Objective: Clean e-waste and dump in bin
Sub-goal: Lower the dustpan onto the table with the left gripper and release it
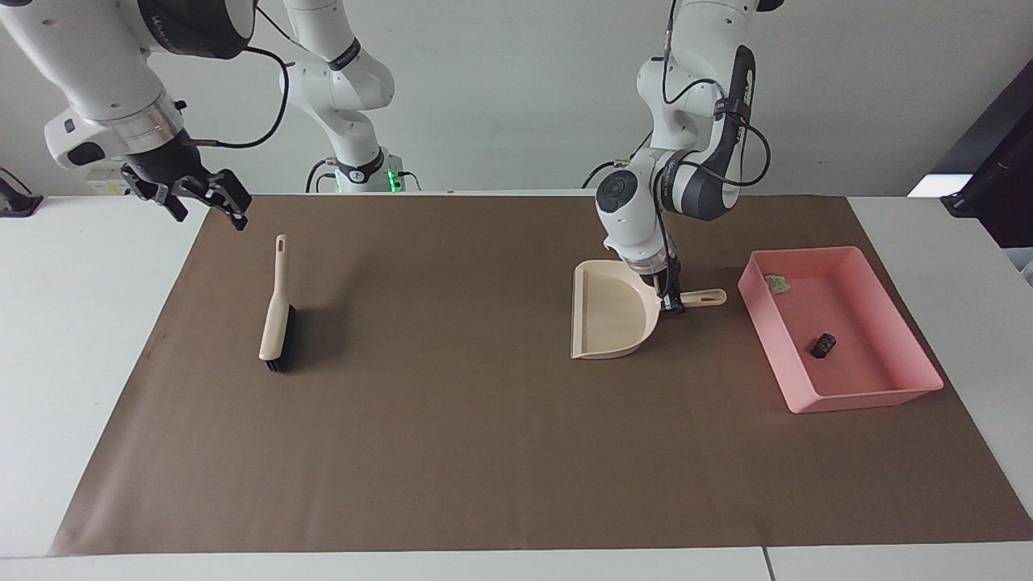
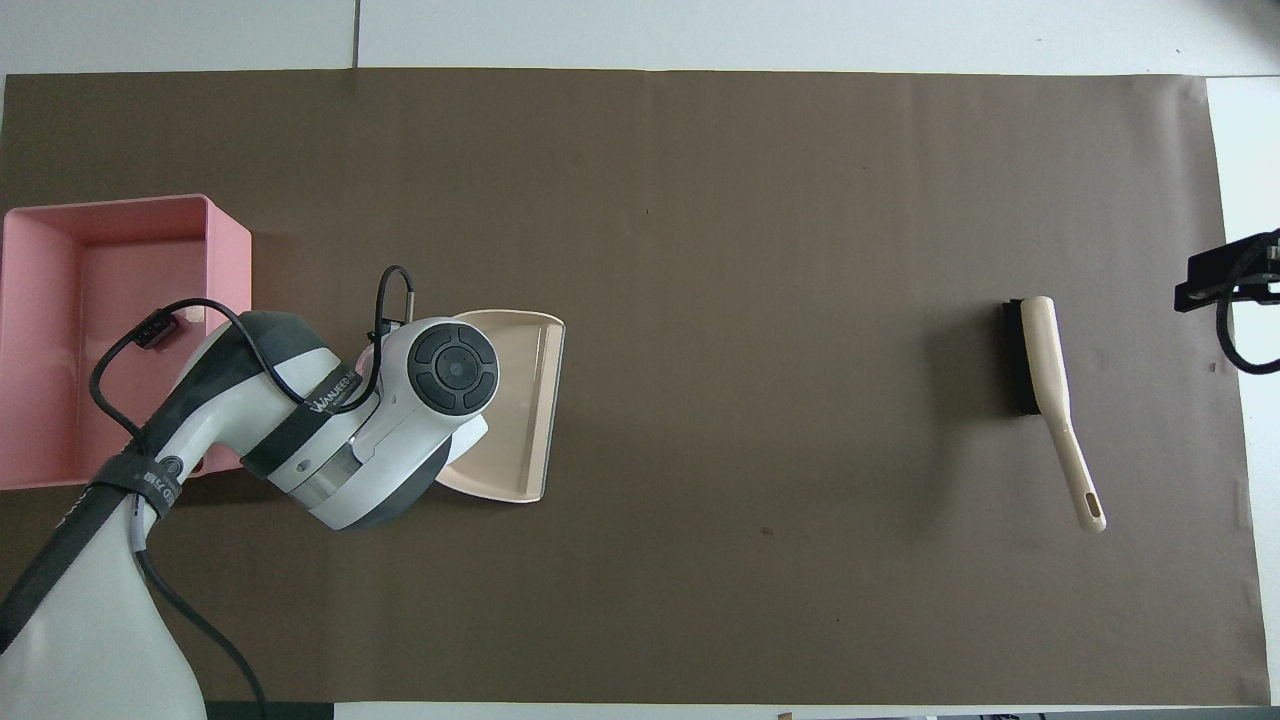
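Bits of e-waste lie in the pink bin (image 1: 904, 323): a grey-green bit (image 1: 777, 283) at 11 o'clock, a black bit (image 1: 822, 345) in the middle. Only the facing view shows them. Left gripper (image 1: 671, 303) pinches the dustpan (image 1: 609, 311) handle. Right gripper (image 1: 206, 198) hangs spread over the mat's (image 1: 452, 452) corner.

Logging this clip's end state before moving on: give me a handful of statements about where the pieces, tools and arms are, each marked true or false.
1. The small black stubby piece lies inside the shallow pink plastic tray. True.
2. The whitish-grey bit with a green patch sits in the beige plastic dustpan. False: it is in the tray; the dustpan is empty.
3. The left gripper is at the dustpan's handle. True.
4. The right gripper holds the beige brush with black bristles. False: it hangs over the mat's edge, and the brush lies on the mat.
5. The dustpan rests on the tray's rim. False: it is beside the tray, apart.
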